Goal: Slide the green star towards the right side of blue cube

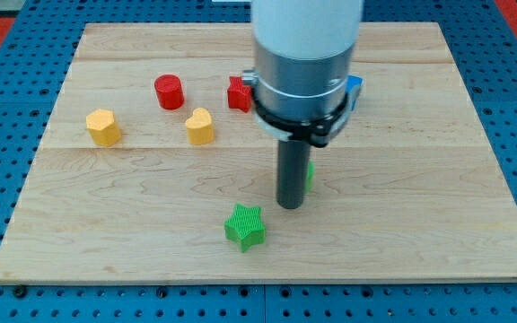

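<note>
The green star (245, 226) lies on the wooden board (106, 233) a little below the view's centre. My tip (291, 205) stands just to its upper right, a small gap apart. A blue block (355, 91) shows only as a sliver at the right edge of the arm's grey body, higher up; its shape is hidden. Another green block (310, 174) peeks out right behind the rod.
A red cylinder (169, 91) and a partly hidden red block (238, 93) lie in the upper middle. Two yellow blocks (103, 127) (200, 126) lie at the left. The arm's body hides the top centre of the board.
</note>
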Robot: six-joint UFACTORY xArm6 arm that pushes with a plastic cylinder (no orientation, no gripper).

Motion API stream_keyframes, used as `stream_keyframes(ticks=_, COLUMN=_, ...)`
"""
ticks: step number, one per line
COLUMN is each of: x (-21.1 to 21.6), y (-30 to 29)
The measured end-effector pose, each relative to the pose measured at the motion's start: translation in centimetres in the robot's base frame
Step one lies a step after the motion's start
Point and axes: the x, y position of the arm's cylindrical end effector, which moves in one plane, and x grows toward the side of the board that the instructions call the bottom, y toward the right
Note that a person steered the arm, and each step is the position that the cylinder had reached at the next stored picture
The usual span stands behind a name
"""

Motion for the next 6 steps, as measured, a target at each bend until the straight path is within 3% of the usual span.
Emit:
stream_keyframes(ticks=2, x=-9.1, y=2.3)
stream_keyframes(ticks=3, x=-2.9, y=3.3)
stream_keyframes(ticks=4, x=8.1, y=5.2)
stream_keyframes(ticks=5, x=9.5, y=-2.1)
stream_keyframes(ticks=6, x=5.0, y=-7.1)
